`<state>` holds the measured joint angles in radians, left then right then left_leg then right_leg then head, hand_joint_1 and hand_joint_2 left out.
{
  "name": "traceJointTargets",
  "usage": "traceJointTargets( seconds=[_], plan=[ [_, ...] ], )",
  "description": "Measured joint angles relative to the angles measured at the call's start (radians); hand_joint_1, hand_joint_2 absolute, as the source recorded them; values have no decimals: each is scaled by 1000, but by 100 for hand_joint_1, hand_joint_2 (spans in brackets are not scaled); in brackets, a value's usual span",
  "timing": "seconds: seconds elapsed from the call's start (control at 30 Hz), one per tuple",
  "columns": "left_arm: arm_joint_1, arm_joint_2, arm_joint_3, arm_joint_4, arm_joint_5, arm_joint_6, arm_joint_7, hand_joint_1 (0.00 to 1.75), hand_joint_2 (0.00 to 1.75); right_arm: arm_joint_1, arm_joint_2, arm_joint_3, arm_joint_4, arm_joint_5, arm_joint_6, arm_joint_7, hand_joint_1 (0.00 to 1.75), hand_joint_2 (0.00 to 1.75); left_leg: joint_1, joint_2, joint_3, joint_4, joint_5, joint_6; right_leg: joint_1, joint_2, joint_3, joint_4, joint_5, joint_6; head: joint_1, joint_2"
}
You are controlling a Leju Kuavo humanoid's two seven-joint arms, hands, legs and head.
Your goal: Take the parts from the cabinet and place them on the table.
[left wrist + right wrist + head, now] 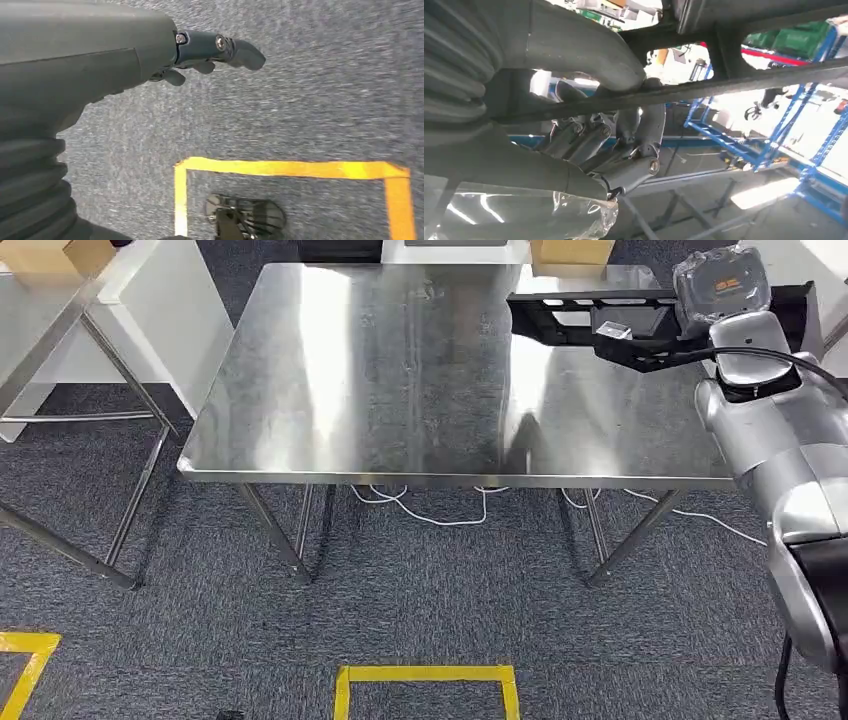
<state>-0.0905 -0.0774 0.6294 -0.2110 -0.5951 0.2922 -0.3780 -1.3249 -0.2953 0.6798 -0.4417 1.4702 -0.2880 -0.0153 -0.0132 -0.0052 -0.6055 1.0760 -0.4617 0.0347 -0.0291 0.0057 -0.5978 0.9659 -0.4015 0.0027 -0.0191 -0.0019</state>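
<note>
A long black plastic part [590,315] hangs over the right rear of the steel table [400,390], its free end pointing left. My right hand [722,285] grips its right end. Up close, the right hand [619,145] has its fingers and thumb curled around a thin black bar of the part [734,82], and clear plastic wrap [524,215] covers the back of the hand. My left hand [210,52] hangs over the carpet, fingers loosely curled, holding nothing.
A second steel table [60,310] stands at the left, with a cardboard box [60,255] on it. Another cardboard box [570,250] sits beyond the table's far edge. White cables [440,510] trail under the table. Yellow tape squares [428,680] mark the grey carpet.
</note>
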Motion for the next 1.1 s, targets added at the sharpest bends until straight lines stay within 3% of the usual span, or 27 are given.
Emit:
traceJointTargets(
  seconds=[0.1, 0.13, 0.17, 0.23, 0.27, 0.3, 0.33, 0.37, 0.4, 0.43, 0.5, 0.53, 0.57, 0.6, 0.63, 0.67, 0.7, 0.73, 0.77, 0.83, 0.87, 0.9, 0.97, 1.0, 1.03, 1.07, 1.1],
  plan=[
    [0, 0, 0, 0, 0, 0, 0, 0, 175, 0, 0, 0, 0, 0, 0, 0, 175, 175, 2, 0, -9, 15, -2, -2, 0, 1, 2, 0, -1, -2, -1, 0],
    [1, 0, 1, 1, 0, -3, 0, 0, 175, 19, 7, 0, 2, 1, -2, 6, 175, 175, 24, 2, -173, 231, -87, -27, 1, 7, 39, 0, -36, -8, -1, 0],
    [1, 1, 2, 1, 0, -2, 0, 0, 175, 27, 11, 0, 2, 2, -3, 11, 175, 175, 26, 2, -153, 143, -25, -25, 1, 8, 63, 0, -52, -4, 0, 0],
    [2, 3, 3, 1, 1, -2, 0, 0, 175, 31, 18, 0, 2, 5, -5, 16, 175, 175, 21, 1, -93, -43, 116, -5, 1, 9, 89, -4, -76, 1, 0, 0],
    [3, 6, 5, 1, 2, -1, 0, 0, 175, 31, 19, 0, 4, 7, -11, 18, 175, 175, 14, 2, -86, -75, 132, 7, 6, 10, 102, -1, -84, 8, 2, 0],
    [2, 7, 4, 1, 2, -1, 1, 0, 175, 28, 23, 1, 4, 7, -14, 18, 175, 175, 12, 5, -77, -79, 113, 10, 7, 14, 100, -11, -86, 13, 0, 0],
    [1, 6, 4, 1, 3, 0, 1, 0, 175, 29, 28, 1, 3, 7, -16, 19, 175, 175, 7, 6, -70, -81, 115, 15, 7, 13, 103, -21, -91, 20, -1, 0],
    [2, 8, 5, 1, 5, 1, 1, 0, 175, 30, 25, 1, 3, 10, -16, 18, 175, 175, 5, 6, -66, -92, 111, 25, 15, 13, 111, 5, -75, 35, 1, 0],
    [2, 7, 5, 1, 9, 1, -1, 0, 175, 31, 36, 1, -1, 10, -17, 16, 175, 175, 4, 8, -44, -96, 108, 33, 20, 13, 114, 7, -73, 39, -3, 0],
    [3, 7, 7, 1, 11, 1, -9, 0, 175, 34, 37, 1, -1, 10, -18, 11, 175, 175, 11, 6, -26, -111, 105, 36, 16, 10, 91, 37, -82, 38, 2, 0],
    [2, 8, 13, 1, 18, 1, -22, 0, 175, 35, 53, 3, -1, 14, -20, 10, 175, 175, 8, 3, -14, -113, 91, 52, 15, 7, 1, 182, -85, 39, 1, 0],
    [2, 8, 16, 1, 20, 2, -31, 0, 175, 42, 61, 4, 0, 14, -21, 5, 175, 175, 8, 3, -8, -113, 82, 54, 11, 6, -57, 263, -115, 34, 0, 0],
    [2, 8, 20, 1, 23, 2, -37, 0, 175, 54, 66, 4, 0, 14, -22, 4, 175, 175, 8, 2, 2, -112, 82, 54, 10, 5, -101, 314, -156, 21, 1, 0],
    [2, 7, 23, 1, 29, 3, -47, 0, 175, 66, 71, 4, 0, 16, -23, 3, 175, 175, 8, -2, 14, -112, 73, 53, 10, 6, -133, 336, -183, 15, 2, 0],
    [5, 6, 29, 1, 38, 7, -68, 0, 175, 74, 79, 5, 1, 16, -24, 0, 175, 175, 8, -7, 25, -111, 63, 49, 9, 5, -145, 317, -188, 23, 1, 0],
    [7, 5, 35, 1, 44, 14, -90, 0, 175, 81, 87, 5, 2, 18, -24, -2, 175, 175, 8, -11, 36, -111, 53, 44, 7, 5, -141, 262, -173, 36, 2, 0],
    [9, 3, 41, 1, 52, 29, -117, 0, 175, 86, 95, 5, 2, 19, -24, -3, 175, 175, 8, -13, 47, -111, 43, 39, 4, 2, -126, 177, -118, 52, 1, 0],
    [9, 1, 49, 1, 55, 41, -149, 0, 175, 88, 104, 5, 3, 24, -24, -3, 175, 175, 8, -15, 56, -109, 32, 33, 0, -2, -109, 84, -41, 76, 2, 0],
    [11, 2, 55, 1, 60, 45, -168, 0, 175, 90, 110, 7, 5, 25, -25, -3, 175, 175, 2, -18, 59, -103, 22, 26, 1, -9, -100, 5, 38, 91, 3, 0],
    [14, 2, 63, -1, 56, 87, -200, 0, 175, 94, 121, 8, 6, 27, -27, -3, 175, 175, -5, -20, 55, -88, -7, 14, 9, -12, -79, -3, 69, 49, 1, 0],
    [20, 2, 63, -4, 47, 160, -236, 0, 175, 94, 132, 10, 6, 29, -29, -3, 175, 175, -4, -18, 65, -79, -14, 9, 2, -11, -83, -1, 68, 34, -3, 0],
    [22, 0, 66, -9, 46, 204, -253, 0, 175, 94, 135, 10, 6, 30, -31, -3, 0, 0, -3, -17, 70, -80, -21, 6, -2, -10, -77, 2, 66, 27, -6, 0],
    [18, 2, 79, -8, 60, 165, -256, 0, 175, 88, 150, 11, 7, 32, -31, -1, 0, 0, 3, -8, 36, -13, -28, -6, -7, -5, -64, 1, 57, 14, -7, 0],
    [18, 2, 82, -8, 61, 160, -257, 0, 175, 87, 153, 11, 7, 32, -31, -1, 0, 0, 8, -3, 1, 48, -52, -15, -6, -4, -60, 1, 52, 8, -8, 0],
    [18, 2, 89, -8, 64, 153, -254, 0, 0, 88, 159, 11, 8, 34, -30, -1, 0, 0, 14, 0, -39, 116, -88, -23, -3, -2, -56, 1, 48, 2, -6, 0],
    [18, 2, 94, -7, 66, 144, -244, 0, 0, 91, 161, 12, 13, 35, -29, 1, 0, 0, 19, 1, -81, 179, -126, -29, 0, 0, -51, 1, 44, -4, -7, 0],
    [18, 2, 97, -6, 67, 136, -241, 0, 0, 95, 161, 13, 14, 35, -28, 2, 0, 0, 23, 1, -112, 216, -142, -32, 2, 2, -47, 1, 40, -8, -6, 0]
  ],
)
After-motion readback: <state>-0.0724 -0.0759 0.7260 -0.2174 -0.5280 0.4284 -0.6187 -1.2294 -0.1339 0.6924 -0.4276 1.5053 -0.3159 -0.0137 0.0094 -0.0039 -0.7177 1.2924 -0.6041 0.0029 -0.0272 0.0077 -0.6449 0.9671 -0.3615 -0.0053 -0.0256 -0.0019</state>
